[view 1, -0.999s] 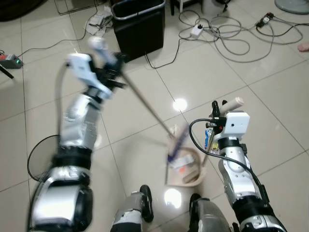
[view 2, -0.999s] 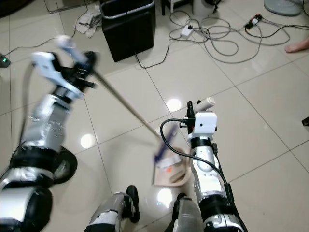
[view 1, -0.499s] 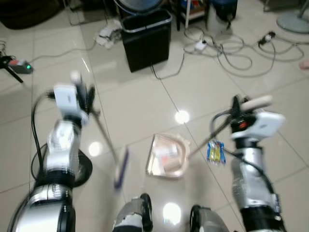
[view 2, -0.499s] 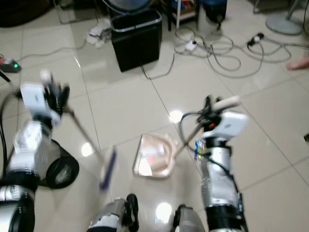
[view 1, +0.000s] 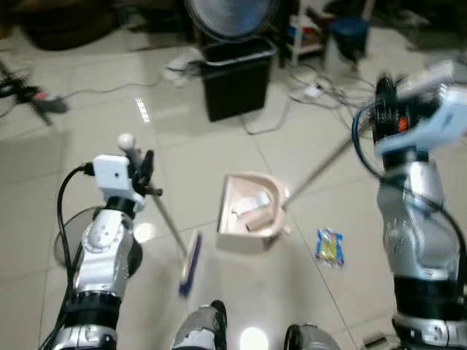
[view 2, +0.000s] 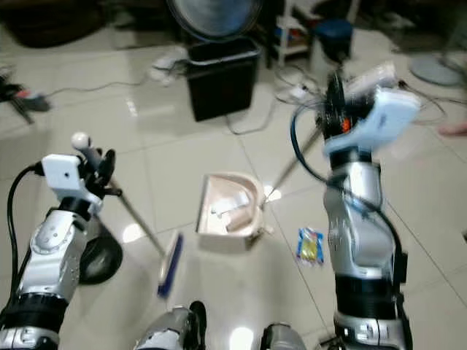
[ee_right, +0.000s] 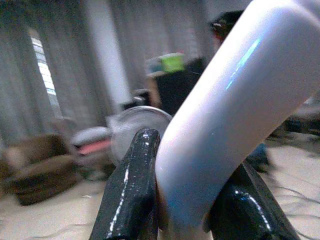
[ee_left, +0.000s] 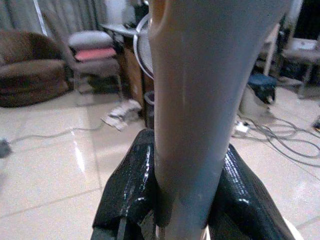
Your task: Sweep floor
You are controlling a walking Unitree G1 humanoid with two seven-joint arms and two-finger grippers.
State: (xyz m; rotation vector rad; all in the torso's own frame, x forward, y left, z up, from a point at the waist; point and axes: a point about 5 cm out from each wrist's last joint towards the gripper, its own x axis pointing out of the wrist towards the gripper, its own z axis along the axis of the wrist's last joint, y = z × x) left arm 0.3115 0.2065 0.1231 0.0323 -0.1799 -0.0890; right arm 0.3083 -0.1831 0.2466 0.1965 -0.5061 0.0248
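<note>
My left gripper [view 1: 143, 169] is shut on the broom's thin handle [ee_left: 192, 100], out to my left. The broom's blue head [view 1: 190, 263] rests low by the floor, left of the dustpan and apart from it. My right gripper [view 1: 384, 108] is raised high on the right, shut on the white grip of the dustpan handle [ee_right: 215, 125]. The long handle slants down to the beige dustpan [view 1: 249, 213], which holds a few bits of litter. A blue and yellow snack packet [view 1: 328, 246] lies on the tiles right of the pan.
A black bin [view 1: 238, 79] stands ahead with a fan [view 1: 230, 10] behind it. Cables and a power strip [view 1: 318, 91] sprawl at the back right. A black round base [view 1: 69, 251] sits on the floor by my left arm. Open tile lies between the pan and the bin.
My right arm has risen and drawn the dustpan away from my feet. My left arm swung the broom leftward, and its head came out of the pan. The camera tilted up.
</note>
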